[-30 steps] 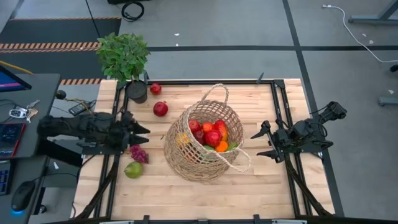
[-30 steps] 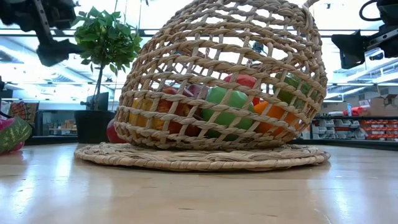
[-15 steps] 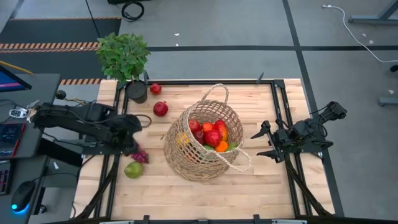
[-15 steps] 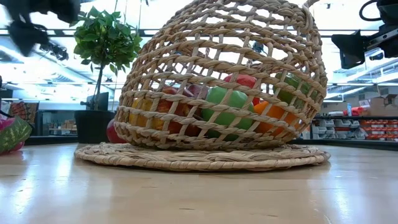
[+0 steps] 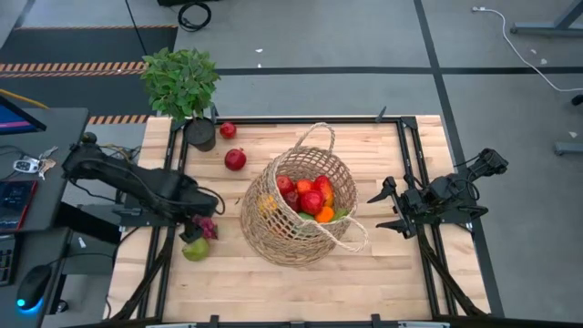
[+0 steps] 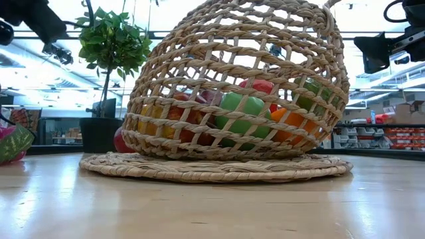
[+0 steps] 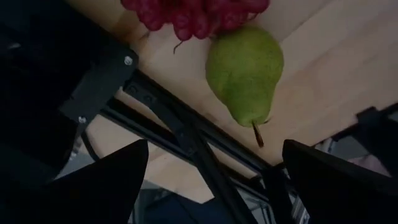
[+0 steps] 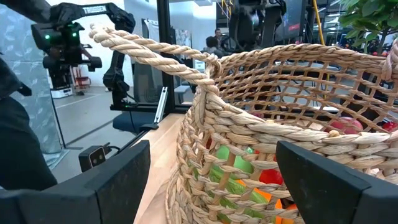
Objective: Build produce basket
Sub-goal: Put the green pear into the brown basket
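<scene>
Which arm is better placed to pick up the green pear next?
Left. The left gripper hangs open right above the pear and the dark red bunch, while the right gripper waits beyond the basket.

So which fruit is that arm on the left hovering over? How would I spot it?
Start at the big wicker basket mid-table and look toward the left table edge, under the open left gripper. There lies the green pear, touching a dark red berry cluster; it is the only green piece outside the basket.
</scene>
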